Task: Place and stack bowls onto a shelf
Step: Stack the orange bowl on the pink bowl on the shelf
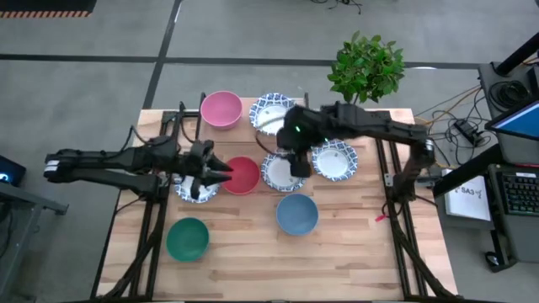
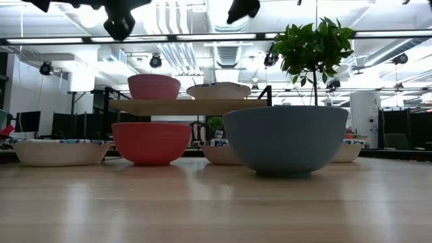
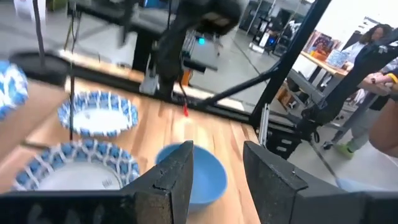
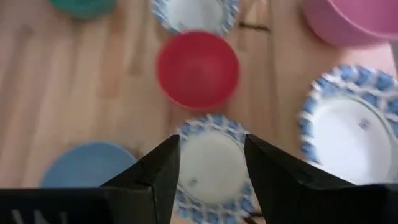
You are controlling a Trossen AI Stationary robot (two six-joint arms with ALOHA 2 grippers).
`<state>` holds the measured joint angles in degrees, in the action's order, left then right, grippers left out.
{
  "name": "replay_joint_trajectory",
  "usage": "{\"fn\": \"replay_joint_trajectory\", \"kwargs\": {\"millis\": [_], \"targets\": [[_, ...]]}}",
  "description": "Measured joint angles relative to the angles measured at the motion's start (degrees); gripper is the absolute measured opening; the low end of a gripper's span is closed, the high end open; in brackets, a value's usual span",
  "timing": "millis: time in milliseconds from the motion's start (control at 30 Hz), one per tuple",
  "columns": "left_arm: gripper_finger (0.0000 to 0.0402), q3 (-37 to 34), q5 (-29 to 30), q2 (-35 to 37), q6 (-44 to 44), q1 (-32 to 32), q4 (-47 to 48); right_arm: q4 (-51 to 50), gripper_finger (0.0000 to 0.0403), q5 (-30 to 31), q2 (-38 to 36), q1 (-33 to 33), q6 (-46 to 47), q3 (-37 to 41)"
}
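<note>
Patterned bowl [image 4: 211, 165] directly below right hand [image 4: 211, 163], fingers [image 4: 163, 168] apart, red bowl [image 4: 198, 70] beyond

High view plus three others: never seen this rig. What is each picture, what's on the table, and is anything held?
Two dark robot arms work at a wooden table. The high view looks straight down, the low view looks level across the tabletop, and each wrist view looks past that arm's own hand.

On the raised shelf sit a pink bowl and a shelf patterned bowl. On the table are a red bowl, green bowl, blue bowl, left patterned bowl, middle patterned bowl and right patterned bowl. A potted plant stands behind.

The left hand hovers beside the red bowl, the right hand above the middle patterned bowl. Both are open and hold nothing.
</note>
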<state>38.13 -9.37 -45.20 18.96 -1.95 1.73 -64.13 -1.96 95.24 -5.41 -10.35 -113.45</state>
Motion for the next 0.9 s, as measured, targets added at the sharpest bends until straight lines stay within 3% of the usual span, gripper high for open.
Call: {"fn": "replay_joint_trajectory", "kwargs": {"millis": [167, 433, 767, 900], "targets": [[0.0123, -0.01, -0.01, -4.47, 4.45, 1.54, 1.97, 11.33, 0.0152, 0.71, -8.75, 6.93, 3.91, 14.05], [0.0123, 1.31, 2.1, -12.12, 8.77, 5.57, 4.82, 31.42, 0.0127, 12.32, -21.12, 18.85, 6.75, 35.78], [0.0123, 11.01, 11.66, -22.94, 11.6, 9.1, 27.98, 54.16, 0.0109, 12.49, -31.58, 24.36, 5.27, 55.67], [0.0123, 13.05, 11.91, -28.13, 1.98, 10.25, 33.59, 58.28, 0.0102, 12.55, -34.04, 24.31, 5.9, 61.3]]}}
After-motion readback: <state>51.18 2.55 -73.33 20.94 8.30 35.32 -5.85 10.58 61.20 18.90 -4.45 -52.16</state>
